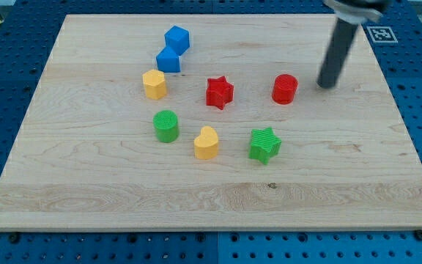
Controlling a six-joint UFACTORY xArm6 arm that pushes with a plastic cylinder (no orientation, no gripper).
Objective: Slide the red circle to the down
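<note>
The red circle (285,89) stands on the wooden board (86,183), right of centre in the upper half. My tip (327,84) rests on the board just to the view's right of the red circle, a small gap apart, at about the same height in the view. The dark rod rises from it to the view's top right.
A red star (219,92) sits left of the red circle. A green star (264,144) and a yellow heart (206,142) lie below. A green cylinder (166,125), a yellow hexagon (154,84) and two blue blocks (176,39) (168,60) stand to the left.
</note>
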